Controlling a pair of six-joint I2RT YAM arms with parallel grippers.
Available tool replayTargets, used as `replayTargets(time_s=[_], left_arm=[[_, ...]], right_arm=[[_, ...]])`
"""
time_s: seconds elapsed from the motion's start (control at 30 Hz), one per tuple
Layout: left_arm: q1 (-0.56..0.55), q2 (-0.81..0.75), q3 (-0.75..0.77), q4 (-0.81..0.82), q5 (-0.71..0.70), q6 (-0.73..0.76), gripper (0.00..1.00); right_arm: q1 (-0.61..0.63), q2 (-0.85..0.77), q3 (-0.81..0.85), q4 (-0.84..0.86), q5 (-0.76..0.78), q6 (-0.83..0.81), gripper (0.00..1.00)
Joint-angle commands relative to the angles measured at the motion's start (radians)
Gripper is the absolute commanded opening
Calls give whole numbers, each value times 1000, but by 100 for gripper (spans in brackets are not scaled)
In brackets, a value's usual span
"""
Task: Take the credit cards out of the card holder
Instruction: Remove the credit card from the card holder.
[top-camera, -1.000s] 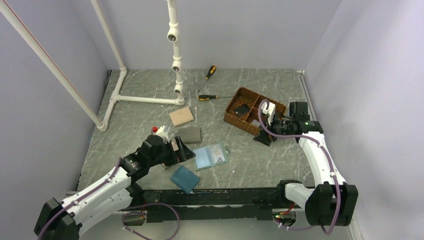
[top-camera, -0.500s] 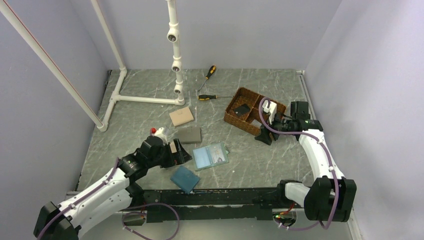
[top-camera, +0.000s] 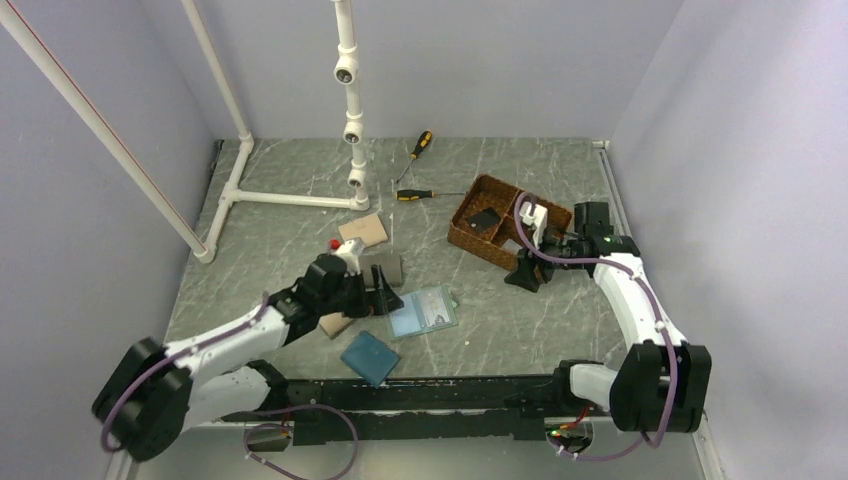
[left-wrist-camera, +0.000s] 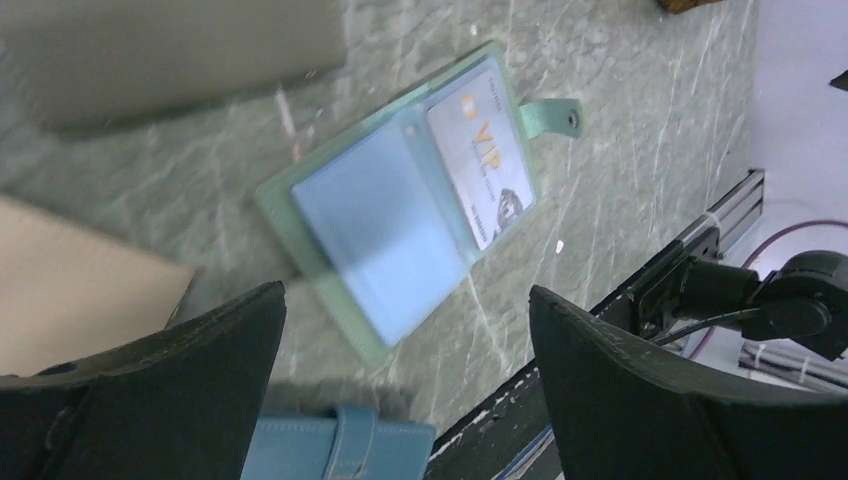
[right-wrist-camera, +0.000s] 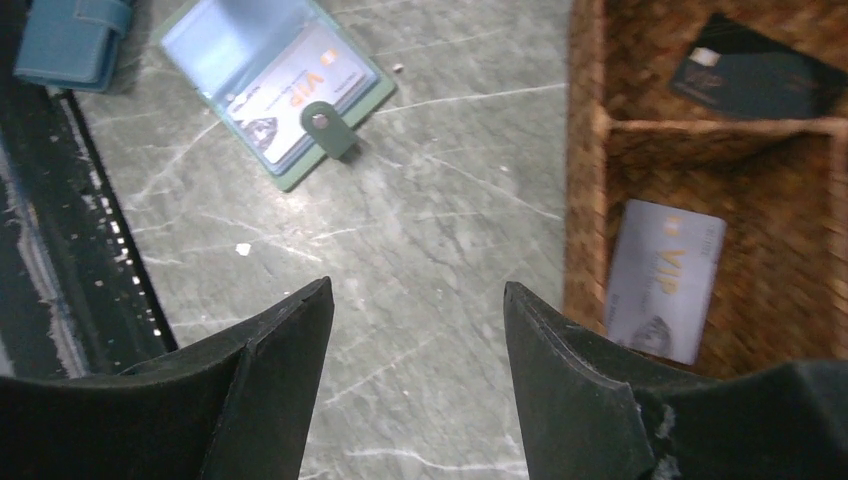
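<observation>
The sage-green card holder (top-camera: 422, 312) lies open on the table, pale blue inside. A pale whitish VIP card (left-wrist-camera: 482, 150) sits in its right pocket; it also shows in the right wrist view (right-wrist-camera: 300, 80). My left gripper (top-camera: 388, 298) is open and empty, just left of the holder (left-wrist-camera: 400, 210). A tan wallet (top-camera: 335, 323) lies flat under my left arm. My right gripper (top-camera: 522, 275) is open and empty over bare table beside the woven basket (top-camera: 470, 238). A black card (right-wrist-camera: 755, 75) and another pale card (right-wrist-camera: 665, 275) lie in the basket.
A darker blue wallet (top-camera: 369, 357) lies near the front edge. A grey-brown wallet (top-camera: 380, 268) and a tan wallet (top-camera: 362, 232) lie behind my left gripper. Two screwdrivers (top-camera: 415, 195) and a white pipe frame (top-camera: 350, 120) stand at the back. A black rail (top-camera: 450, 390) runs along the front.
My left arm has moved only a little beside the card holder. The tan wallet seen between its jaws was already lying on the table. My right gripper has barely moved.
</observation>
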Motion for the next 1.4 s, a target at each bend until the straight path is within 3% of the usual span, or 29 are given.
replayTargets(time_s=[0.0, 0.13, 0.27, 0.43, 0.57, 0.8, 1.1, 1.37], left_arm=[[1, 196, 173, 102, 80, 130, 92], [1, 357, 297, 67, 146, 180, 77], [0, 428, 316, 87, 175, 157, 72], [1, 427, 256, 216, 193, 74, 67], [1, 455, 201, 347, 220, -9, 58], [0, 506, 160, 437, 239, -67, 49], [1, 595, 110, 611, 277, -158, 48], [1, 629, 129, 523, 254, -151, 51]], right_arm=[[92, 66, 34, 7, -40, 28, 65], [228, 137, 53, 38, -16, 82, 64], [326, 216, 105, 106, -62, 234, 57], [350, 346, 130, 259, -122, 522, 20], [389, 466, 156, 285, -131, 601, 9], [473, 545, 176, 299, -82, 637, 8], [511, 621, 178, 321, 57, 701, 8], [524, 648, 175, 332, 132, 732, 7]])
